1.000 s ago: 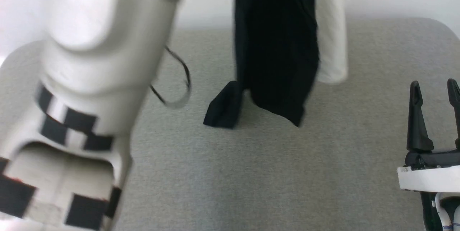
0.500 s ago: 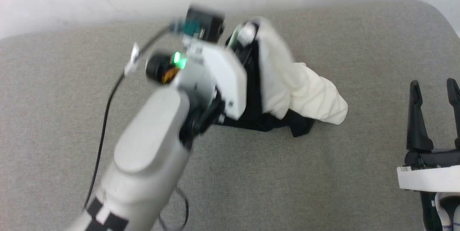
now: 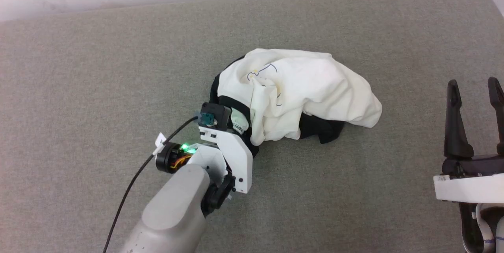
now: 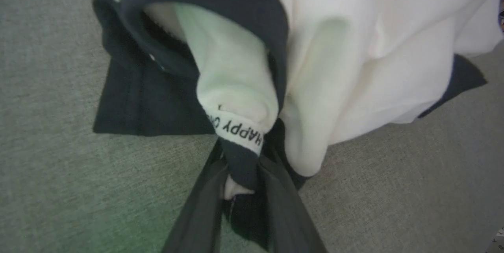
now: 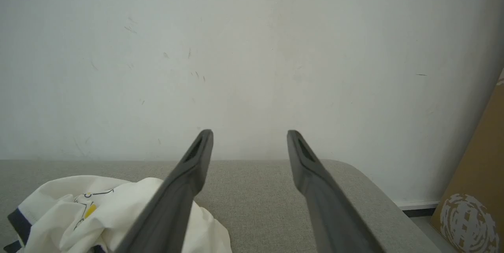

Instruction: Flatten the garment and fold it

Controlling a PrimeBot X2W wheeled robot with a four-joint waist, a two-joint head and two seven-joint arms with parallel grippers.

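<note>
The T-shirt (image 3: pixel 315 87) is showing soft, matt, creased cotton-like cloth. The bench (image 3: pixel 78 68) is wearing a grey, coarse-woven fabric cover, matt. The fingers (image 5: pixel 315 190) of the right hand (image 5: pixel 250 134) are looking like smooth, dark, matt plastic. The far wall (image 5: pixel 252 48) is showing matt, scuffed paint.

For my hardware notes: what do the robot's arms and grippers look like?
The left forearm is pale grey, with a white wrist bracket, a green light and a black cable bearing a white tag. The left gripper and right gripper each have two long, dark, tapered fingers.
</note>
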